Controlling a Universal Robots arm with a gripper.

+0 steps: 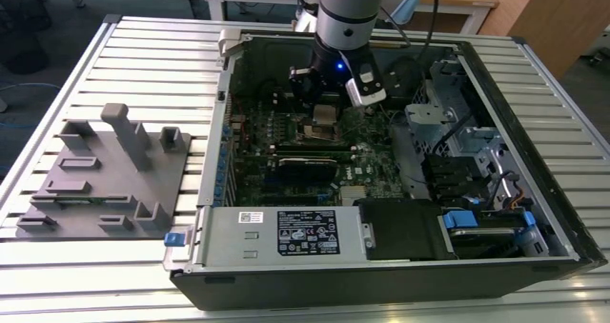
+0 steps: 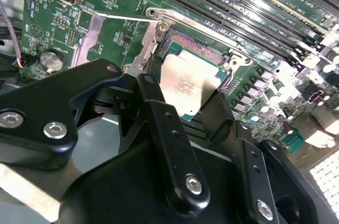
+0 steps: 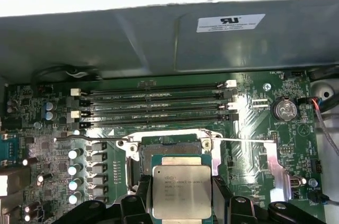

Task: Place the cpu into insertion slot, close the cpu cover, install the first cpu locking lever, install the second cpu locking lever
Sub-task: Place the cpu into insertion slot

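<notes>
- Gripper fingers sit closest to the lens in both wrist views. They're closed part-way, pinching the cpu by two opposite edges, w/ nothing else held.
- Cpu hangs over the near part of the insertion slot. Dark socket floor shows past its far edge, so judge it not seated yet. Can't tell if any edge touches the rim.
- Thin wire levers lie swung out either side of the slot, clear of the drop path.
- Memory slots run just beyond the slot, so don't drift that way.
- Ext. view: the arm is down inside the pc case, over the board.
- To do this step well, square the chip to the rim first and keep it flat.
- Come straight down slow, w/ no sliding across the contacts.
- Min force. If it won't drop in, lift and re-align, don't push.
- Let go only once it sits level all round.
</notes>
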